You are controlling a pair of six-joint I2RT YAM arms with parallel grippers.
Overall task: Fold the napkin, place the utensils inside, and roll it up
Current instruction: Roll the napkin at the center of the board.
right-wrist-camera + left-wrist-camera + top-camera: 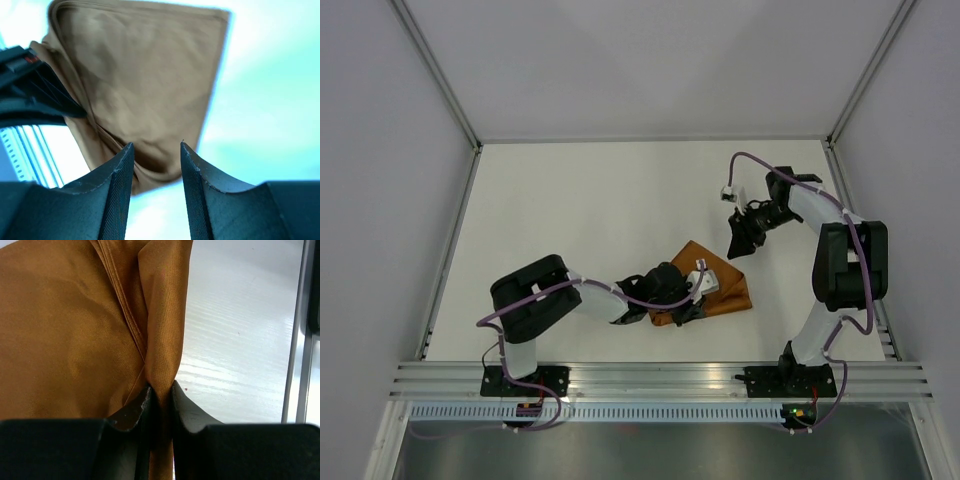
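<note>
We have the thin rust-orange cloth napkin (725,290) lying as a rough folded wedge on the white desk (570,220), at about 5 o'clock from the desk's centre in the overhead view. Our left end effector (686,306) sits at the cloth's 8 o'clock edge. Its wrist view shows it clamped tight on a pinched ridge of several layers of the napkin (75,340), with the fabric running down between the two dark fingers (131,412). Our right end effector (738,240) hangs at the napkin's 1 o'clock, apart from it, with its jaws spread and holding nothing. From its own camera the cloth (145,75) lies beyond the gap.

The slim orange-handled knife shows in none of our views, so we cannot say where it is.

We judge the risks as follows. The left grip has gathered more than one layer, so a pull could drag the whole bundle across the desk instead of laying a clean fold. Nothing pins the far side, so the cloth may slide or bunch. If the knife sits under the fabric, a tug could spill it out.
</note>
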